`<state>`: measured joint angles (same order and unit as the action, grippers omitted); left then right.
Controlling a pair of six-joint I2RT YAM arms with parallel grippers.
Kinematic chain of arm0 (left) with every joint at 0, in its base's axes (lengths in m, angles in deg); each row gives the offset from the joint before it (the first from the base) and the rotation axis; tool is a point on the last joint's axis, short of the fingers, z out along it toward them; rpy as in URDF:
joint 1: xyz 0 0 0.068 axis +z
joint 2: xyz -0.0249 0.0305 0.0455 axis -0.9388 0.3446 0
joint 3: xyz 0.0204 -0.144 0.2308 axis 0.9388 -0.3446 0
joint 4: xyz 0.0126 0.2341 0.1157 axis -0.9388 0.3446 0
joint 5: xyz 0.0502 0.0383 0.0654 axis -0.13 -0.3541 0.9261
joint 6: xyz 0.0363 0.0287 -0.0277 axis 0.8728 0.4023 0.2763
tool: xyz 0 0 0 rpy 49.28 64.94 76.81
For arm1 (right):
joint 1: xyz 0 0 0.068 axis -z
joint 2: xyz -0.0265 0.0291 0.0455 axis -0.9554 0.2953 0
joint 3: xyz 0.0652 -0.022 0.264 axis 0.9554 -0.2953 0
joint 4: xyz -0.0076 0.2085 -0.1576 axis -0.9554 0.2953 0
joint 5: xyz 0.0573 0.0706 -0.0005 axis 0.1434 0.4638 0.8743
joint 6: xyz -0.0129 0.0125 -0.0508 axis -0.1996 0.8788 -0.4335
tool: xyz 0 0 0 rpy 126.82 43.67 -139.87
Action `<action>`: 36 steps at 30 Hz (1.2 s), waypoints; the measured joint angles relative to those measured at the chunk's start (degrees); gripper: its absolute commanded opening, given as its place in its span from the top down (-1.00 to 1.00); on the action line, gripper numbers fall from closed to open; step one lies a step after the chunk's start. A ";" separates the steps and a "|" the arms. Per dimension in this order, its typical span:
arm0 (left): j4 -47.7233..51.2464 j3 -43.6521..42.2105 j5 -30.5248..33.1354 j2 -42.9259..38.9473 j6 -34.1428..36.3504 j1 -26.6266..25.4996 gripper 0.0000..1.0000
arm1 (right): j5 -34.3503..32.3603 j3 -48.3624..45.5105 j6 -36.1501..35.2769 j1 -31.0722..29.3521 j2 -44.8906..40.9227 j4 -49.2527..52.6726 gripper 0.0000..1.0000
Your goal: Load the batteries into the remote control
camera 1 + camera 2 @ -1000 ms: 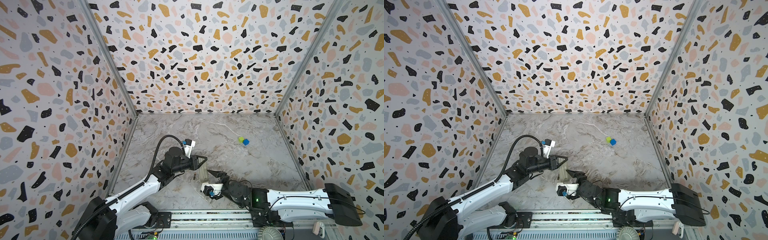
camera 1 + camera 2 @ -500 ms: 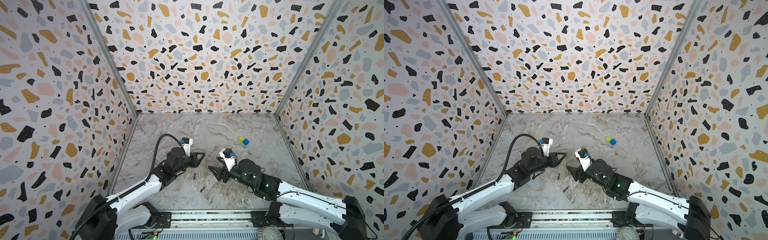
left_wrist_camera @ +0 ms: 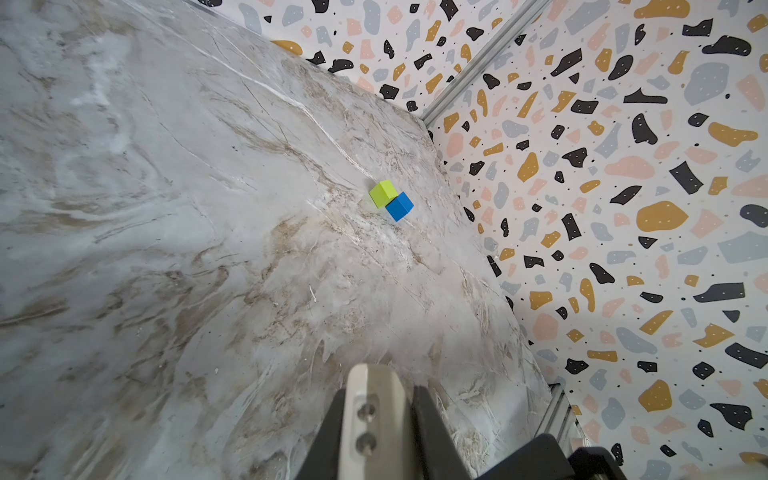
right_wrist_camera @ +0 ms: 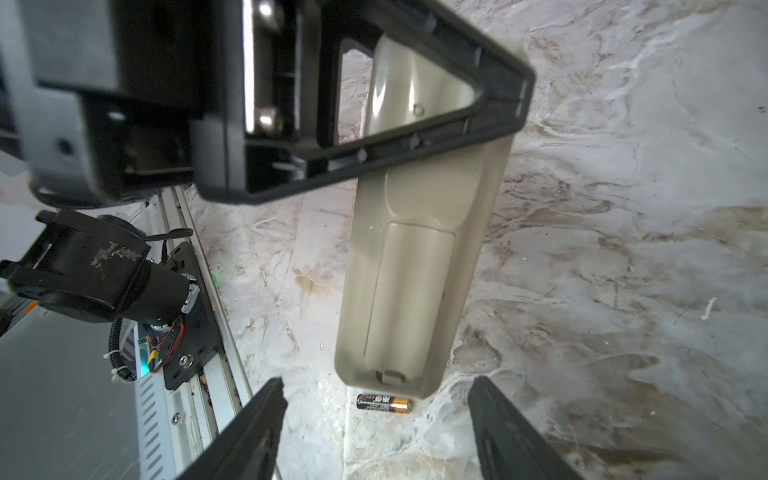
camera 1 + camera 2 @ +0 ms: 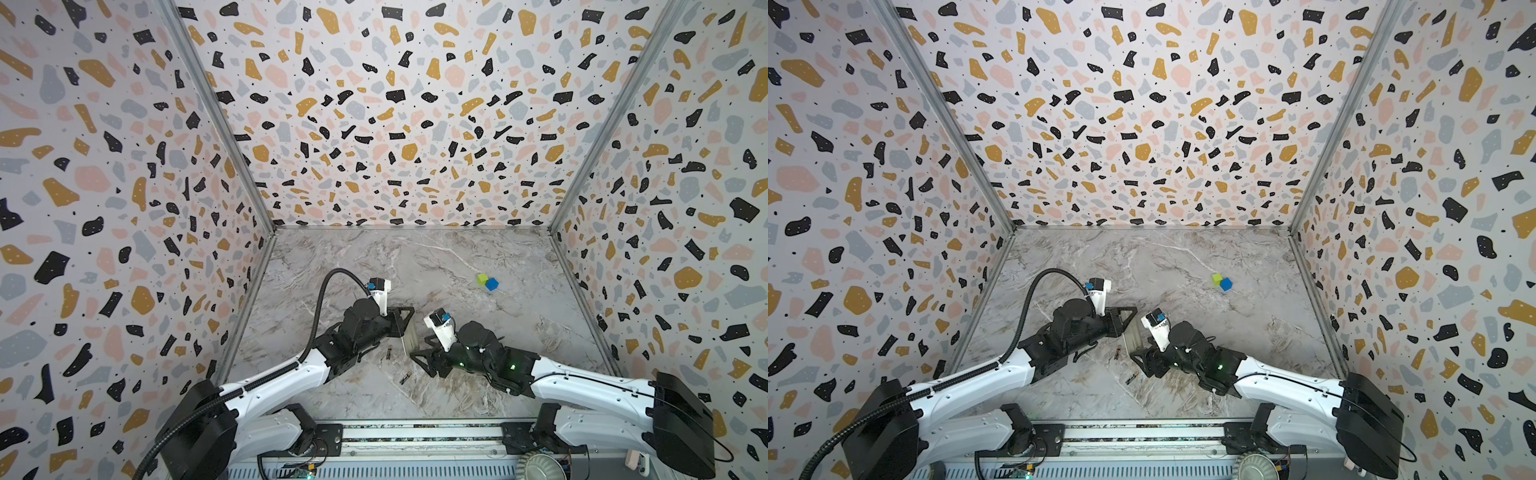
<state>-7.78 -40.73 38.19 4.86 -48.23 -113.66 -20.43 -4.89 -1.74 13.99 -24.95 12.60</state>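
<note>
Remote [image 5: 409,341] between my left gripper [image 5: 405,326] and right gripper [image 5: 417,349].
One battery [image 5: 389,353] left of it, second battery [image 5: 406,377] nearer; touching cubes [image 5: 482,279] far right.

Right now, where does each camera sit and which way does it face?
Both top views: high over the front rail, looking down at the grey marble floor; left arm and right arm show.
Left wrist: behind the shut left gripper, facing the green cube and blue cube across the floor.
Right wrist: behind the open right gripper, facing the slim pale remote control that the left gripper clamps.
Shared with top views: cubes, remote, grippers.
</note>
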 measured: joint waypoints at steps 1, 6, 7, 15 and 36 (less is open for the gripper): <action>-0.09 0.02 0.26 0.13 0.00 -0.15 1.00 | 0.17 0.00 0.04 0.11 0.33 -0.44 -0.44; -0.44 0.04 1.22 0.96 0.00 -0.98 1.00 | 0.96 -0.59 0.52 0.92 1.53 -2.75 -0.37; -0.42 0.11 1.33 1.22 0.00 -1.20 1.00 | 1.03 -0.87 0.70 1.14 1.66 -3.15 -0.35; -0.90 0.79 2.34 2.27 0.00 -2.08 1.00 | 1.79 -2.38 1.51 2.23 2.38 -4.81 -0.26; -1.75 0.79 3.28 4.11 -0.07 -2.93 1.00 | 2.95 -3.30 2.21 2.69 4.70 -6.93 0.13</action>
<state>-9.53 -39.94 41.47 8.97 -48.29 -116.59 -17.48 -8.19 0.47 16.68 -20.25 5.68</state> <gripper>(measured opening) 0.235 0.446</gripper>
